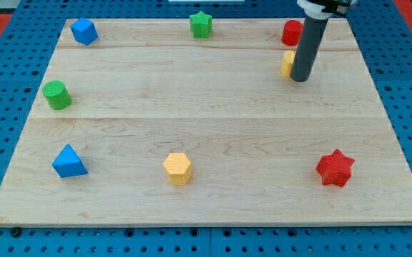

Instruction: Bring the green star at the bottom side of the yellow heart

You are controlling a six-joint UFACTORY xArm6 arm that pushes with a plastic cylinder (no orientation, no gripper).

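Observation:
The green star [201, 24] sits near the view's top edge of the wooden board, a little left of centre. The yellow heart [287, 63] is at the view's upper right, mostly hidden behind my rod. My tip [300, 78] rests on the board touching the yellow heart's right side. A red block [291, 32], rounded in shape, sits just above the heart. The green star is far to the left of my tip.
A blue block [83, 31] is at the top left, a green cylinder [57, 95] at the left, a blue triangle [68, 162] at the bottom left, a yellow hexagon [178, 168] at the bottom centre, a red star [335, 168] at the bottom right.

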